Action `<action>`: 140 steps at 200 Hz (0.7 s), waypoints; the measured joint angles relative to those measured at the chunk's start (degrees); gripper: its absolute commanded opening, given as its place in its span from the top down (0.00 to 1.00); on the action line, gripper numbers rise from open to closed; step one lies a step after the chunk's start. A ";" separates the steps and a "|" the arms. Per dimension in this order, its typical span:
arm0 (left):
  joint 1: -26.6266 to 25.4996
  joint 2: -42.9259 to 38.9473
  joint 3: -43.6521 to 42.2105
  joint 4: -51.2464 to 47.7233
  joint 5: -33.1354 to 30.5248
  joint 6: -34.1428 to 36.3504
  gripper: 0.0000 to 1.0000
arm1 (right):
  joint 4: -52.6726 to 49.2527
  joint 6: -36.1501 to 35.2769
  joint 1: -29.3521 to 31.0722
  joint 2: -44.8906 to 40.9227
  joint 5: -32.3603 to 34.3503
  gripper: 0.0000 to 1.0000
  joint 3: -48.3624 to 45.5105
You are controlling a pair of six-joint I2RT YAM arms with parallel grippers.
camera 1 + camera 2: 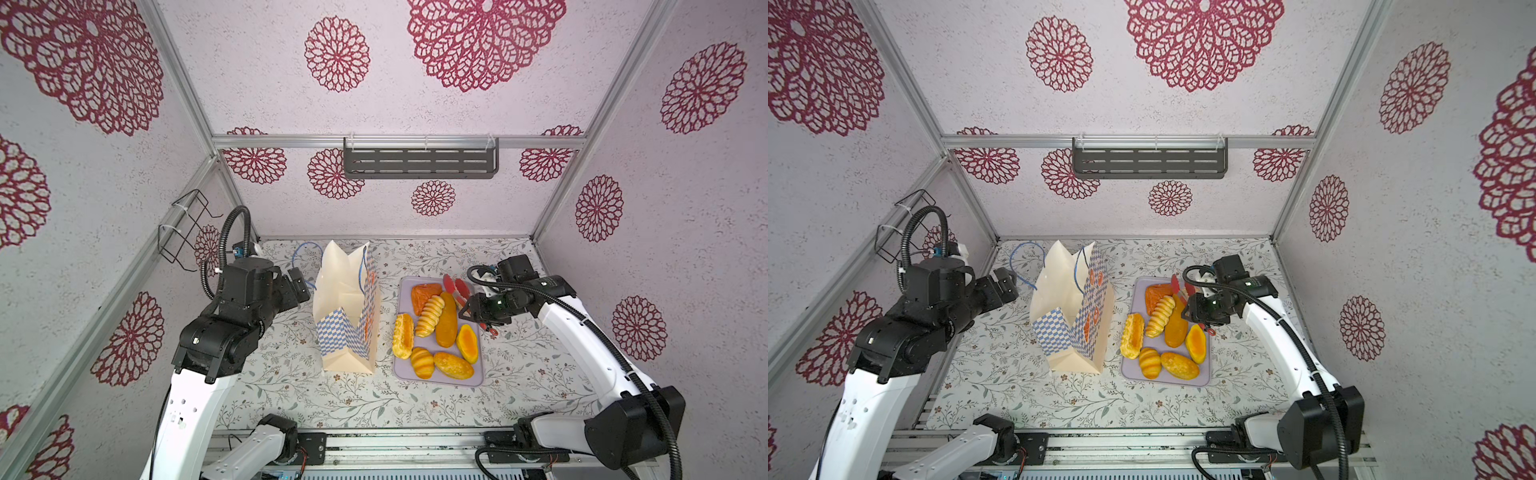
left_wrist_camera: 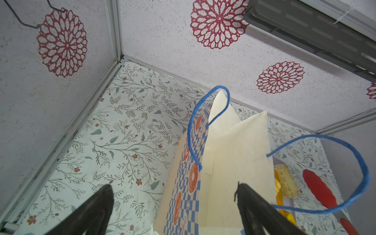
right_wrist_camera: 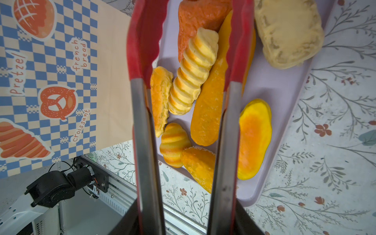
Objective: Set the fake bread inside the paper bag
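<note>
The fake bread lies as several glossy golden loaves on a lilac tray, right of the paper bag. The bag stands upright with its mouth open and its blue cord handles loose. My right gripper is half open around red-tipped metal tongs. The tongs' arms stand apart above a ridged spiral loaf, with nothing pinched between them. My left gripper is open beside the bag's left rim. In the left wrist view its fingers frame the bag's checked wall.
A pale loaf sits at the tray's far corner. A dark slotted shelf hangs on the back wall, and a wire rack on the left wall. Walls close the floral table on three sides.
</note>
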 measured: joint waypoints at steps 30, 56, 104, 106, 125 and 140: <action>1.31 -1.46 -0.83 -0.52 2.64 -0.55 0.03 | 0.02 -0.02 0.26 1.42 -0.61 0.47 -1.51; 1.99 -2.19 -0.79 -1.42 3.76 -0.90 0.03 | 0.04 -0.02 0.52 2.54 -0.92 0.46 -2.58; 2.64 -2.49 1.14 -4.55 4.00 -0.92 0.03 | 0.68 -0.02 1.29 4.50 -1.42 0.45 -3.54; 2.67 -2.49 1.20 -4.66 4.02 -0.90 0.03 | 0.70 -0.02 1.33 4.61 -1.46 0.45 -3.54; 2.97 -2.49 1.57 -5.99 4.24 -0.87 0.03 | 1.38 -0.02 1.62 5.40 -1.66 0.45 -3.58; 3.17 -2.49 1.55 -6.97 5.05 -0.87 0.03 | 2.10 -0.02 1.75 5.95 -1.92 0.45 -3.65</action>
